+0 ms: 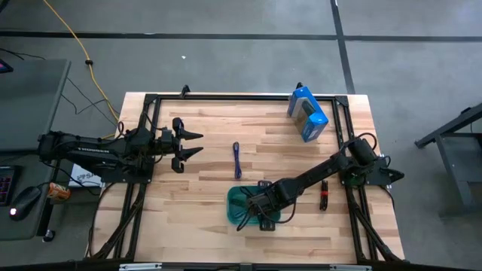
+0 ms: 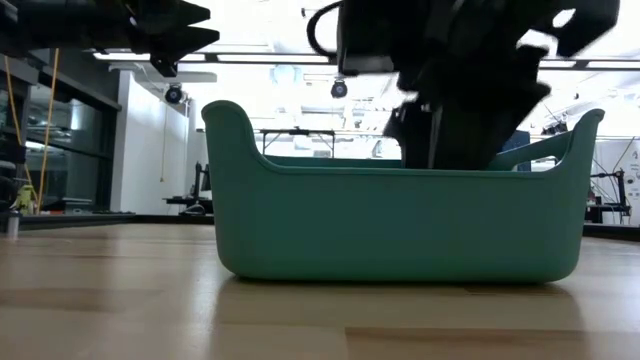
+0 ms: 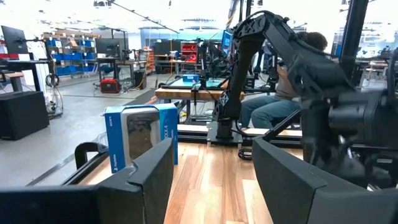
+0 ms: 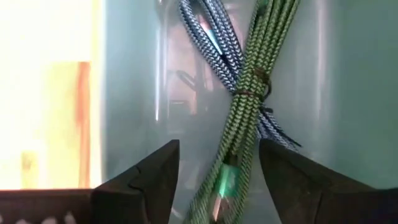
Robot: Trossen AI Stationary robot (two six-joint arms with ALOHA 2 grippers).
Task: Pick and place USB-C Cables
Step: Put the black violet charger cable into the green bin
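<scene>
From the right wrist view I judge the task about half done: a green braided cable bundle (image 4: pixel 245 118) and a blue-white braided cable bundle (image 4: pixel 214 40) lie crossed inside the teal plastic tub (image 1: pixel 239 197), between the right hand's (image 4: pixel 217 180) spread, empty fingers. Only the high view shows what remains: a purple-blue cable (image 1: pixel 236 159) and a red-and-black cable (image 1: pixel 324 194) on the wooden tabletop (image 1: pixel 211 181). The left hand (image 1: pixel 197 144) waits open, well apart.

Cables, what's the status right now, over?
Right gripper open inside the green tub, above green cable and blue cable. Left gripper open, idle. Purple cable, red-black cable on table.
</scene>
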